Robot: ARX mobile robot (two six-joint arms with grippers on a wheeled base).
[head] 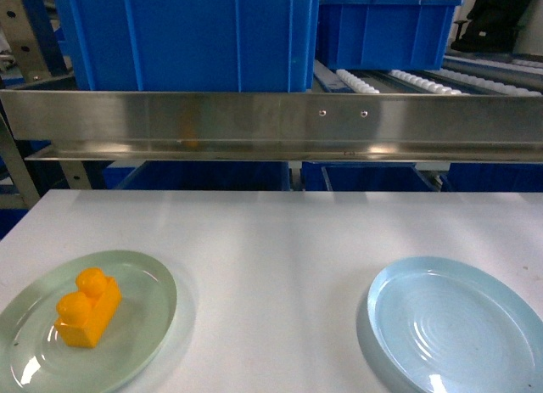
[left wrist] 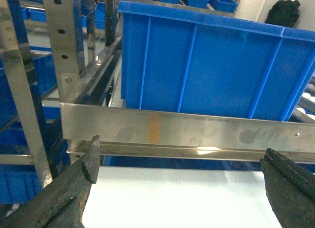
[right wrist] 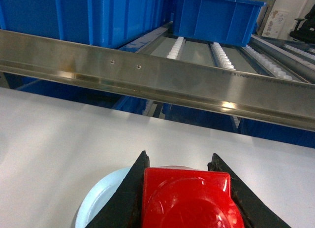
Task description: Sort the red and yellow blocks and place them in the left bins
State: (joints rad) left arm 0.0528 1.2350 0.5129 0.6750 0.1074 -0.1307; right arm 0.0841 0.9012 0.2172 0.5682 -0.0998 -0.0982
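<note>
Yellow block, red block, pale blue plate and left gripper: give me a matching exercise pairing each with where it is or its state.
Things:
1. yellow block
2. red block
3. pale blue plate
4. left gripper

States:
A. holds nothing in the head view
B. open, facing a blue bin
C. lies on the pale green plate
D. clamped in the right gripper

Pairs: 1-C, 2-D, 3-A, 4-B

head cam looked down over the white table [head: 271,240] toward the steel rail [head: 271,126]. both wrist cams sat low, facing that same rail [left wrist: 187,132] [right wrist: 147,73] up close.
</note>
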